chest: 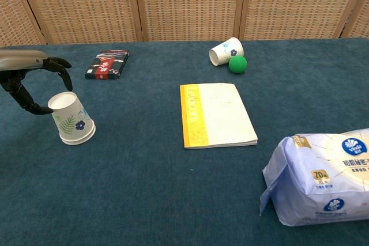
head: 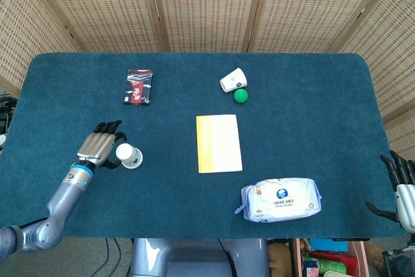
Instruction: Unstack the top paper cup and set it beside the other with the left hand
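Note:
A white paper cup with a blue flower print (head: 129,156) (chest: 72,118) stands upside down on the left of the blue table. My left hand (head: 98,147) (chest: 20,61) is just left of it, fingers arched over its top and thumb at its upper left edge. I cannot tell whether it touches, and nothing is gripped. A second, similar cup (head: 233,80) (chest: 226,50) lies on its side at the far middle. My right hand (head: 403,189) hangs with fingers spread beyond the table's front right corner, seen only in the head view.
A green ball (head: 240,96) (chest: 237,64) sits against the fallen cup. A yellow-edged notebook (head: 218,143) (chest: 216,114) lies mid-table, a wipes pack (head: 281,200) (chest: 323,176) at the front right, and a dark box (head: 138,87) (chest: 107,64) at the far left.

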